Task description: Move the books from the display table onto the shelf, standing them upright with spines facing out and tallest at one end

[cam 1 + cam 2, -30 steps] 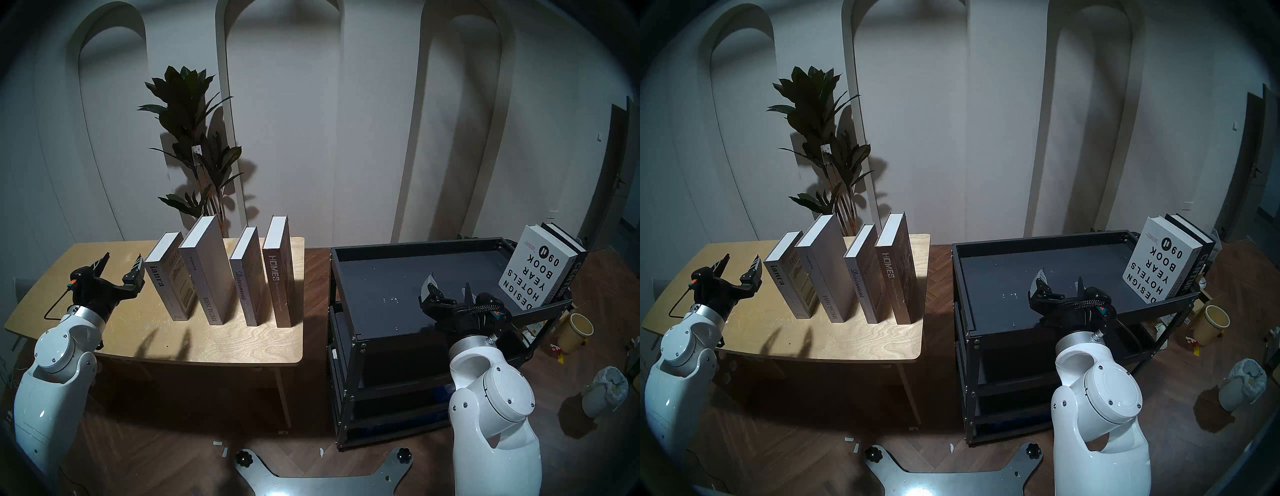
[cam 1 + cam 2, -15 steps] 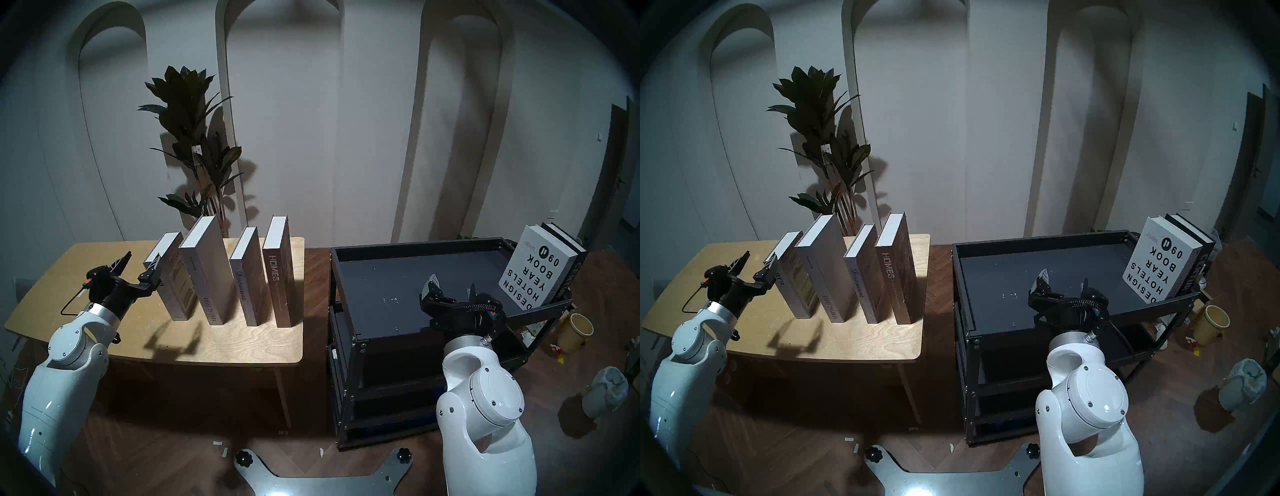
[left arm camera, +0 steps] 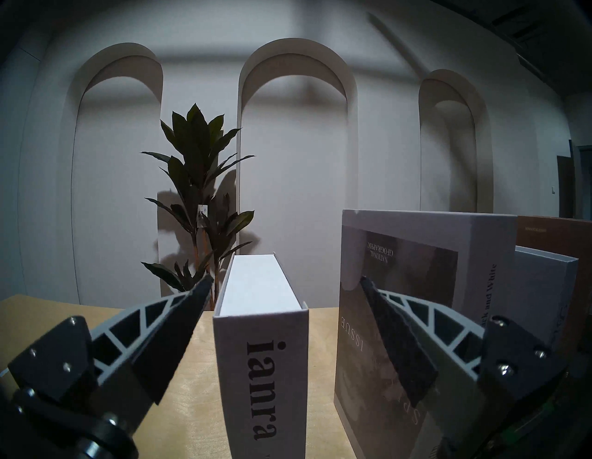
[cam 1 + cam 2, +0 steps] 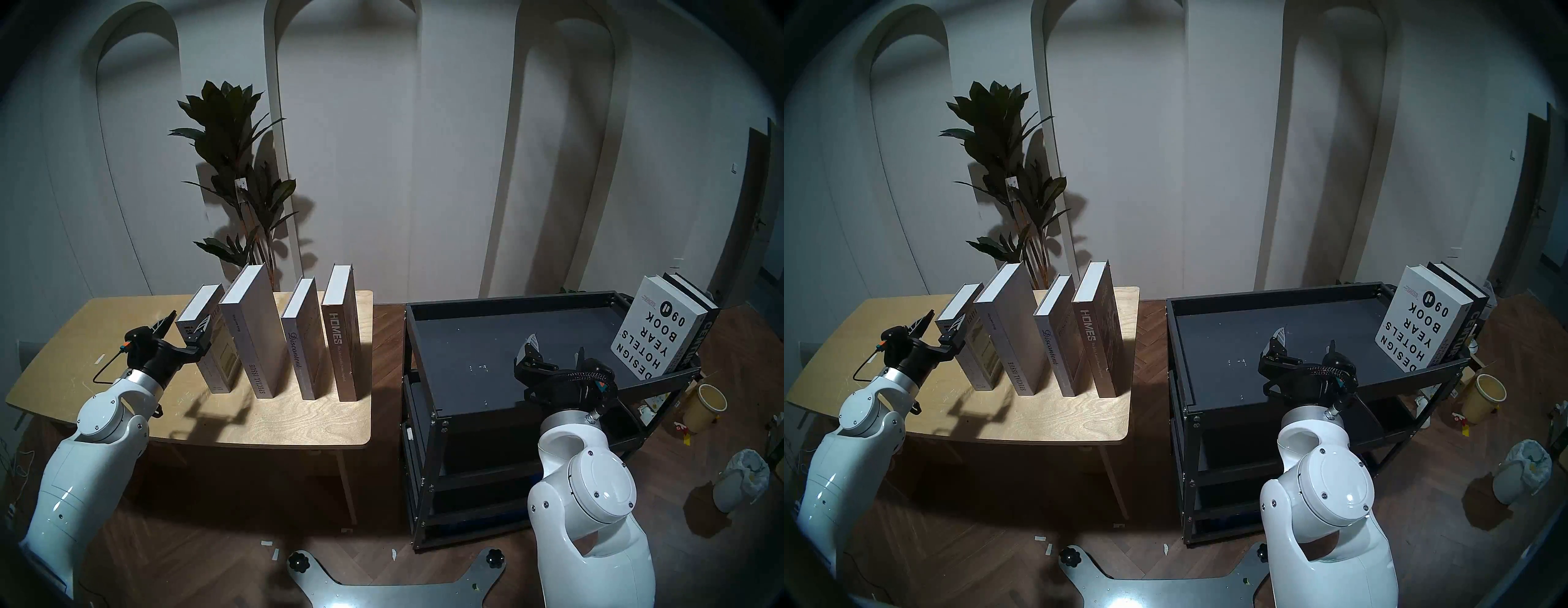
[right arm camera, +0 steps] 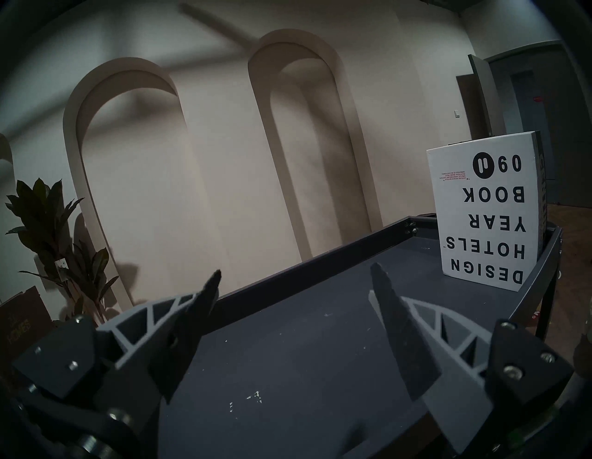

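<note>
Four books stand upright on the display table (image 4: 275, 420): "ianra" (image 4: 216, 365), "SPECIAL ISSUE" (image 4: 254, 339), "Discontent" (image 4: 303, 344) and "HOMES" (image 4: 343, 339). My left gripper (image 4: 189, 317) is open, its fingers on either side of the upper spine end of the "ianra" book (image 3: 259, 352), with gaps on both sides in the left wrist view. At the right end of the shelf (image 4: 509, 335), the white "DESIGN HOTELS YEARBOOK" (image 4: 657, 335) leans on the black "CENTURY" (image 4: 695, 344). Over the shelf's bare tray (image 5: 288, 336) my right gripper (image 4: 554, 346) hangs open and holds nothing.
A tall potted plant (image 4: 237, 170) stands behind the table. A gap of wooden floor separates the table and the shelf. On the floor to the right are a yellow bucket (image 4: 706, 407) and a bagged white bin (image 4: 740, 479). My base plate (image 4: 394, 590) lies in front.
My left gripper has moved right and forward from beside the "ianra" book to straddle its spine. The right arm has shifted slightly left, with its gripper almost still over the tray.
</note>
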